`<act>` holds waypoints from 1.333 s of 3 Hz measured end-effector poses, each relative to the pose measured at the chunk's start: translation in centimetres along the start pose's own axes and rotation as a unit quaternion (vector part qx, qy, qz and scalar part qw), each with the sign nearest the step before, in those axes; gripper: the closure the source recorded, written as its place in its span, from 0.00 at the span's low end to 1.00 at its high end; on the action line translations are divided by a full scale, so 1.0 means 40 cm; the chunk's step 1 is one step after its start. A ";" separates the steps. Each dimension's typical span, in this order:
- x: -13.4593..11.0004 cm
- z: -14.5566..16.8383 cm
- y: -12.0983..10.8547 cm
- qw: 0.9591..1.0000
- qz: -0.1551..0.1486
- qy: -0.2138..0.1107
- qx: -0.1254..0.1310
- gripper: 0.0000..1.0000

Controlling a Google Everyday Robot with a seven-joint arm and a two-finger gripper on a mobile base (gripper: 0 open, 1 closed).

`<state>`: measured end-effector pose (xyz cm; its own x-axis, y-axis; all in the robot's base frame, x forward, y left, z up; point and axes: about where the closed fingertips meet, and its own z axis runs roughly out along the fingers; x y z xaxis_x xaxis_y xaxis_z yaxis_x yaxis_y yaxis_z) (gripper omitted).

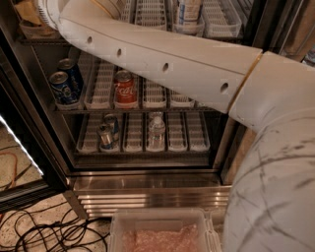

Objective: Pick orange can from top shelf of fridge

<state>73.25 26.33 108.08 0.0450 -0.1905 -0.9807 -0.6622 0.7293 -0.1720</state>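
The fridge [147, 192] stands open in front of me, with a dark frame and a steel base strip. The top shelf [150, 12] runs along the top edge of the view, with white slotted trays and a white and blue container [187, 11] on it. The orange can is not in view. My white arm [162, 59] reaches from the lower right up to the top left corner. The gripper is partly in view at that corner, at the left end of the top shelf.
The middle shelf holds a red cola can [125, 88] and two blue cans [64, 86]. The lower shelf holds two dark cans [106, 134] and a water bottle [156, 130]. A clear plastic bin [157, 231] sits below. Black cables [44, 231] lie on the floor at the left.
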 end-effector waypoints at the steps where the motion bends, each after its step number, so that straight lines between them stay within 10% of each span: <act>1: 0.000 0.000 0.000 1.000 0.000 0.000 0.000 0.96; 4: -0.018 0.006 0.015 1.000 0.003 -0.017 -0.015 1.00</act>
<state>73.01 27.06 108.67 0.0672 -0.1634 -0.9843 -0.6847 0.7100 -0.1646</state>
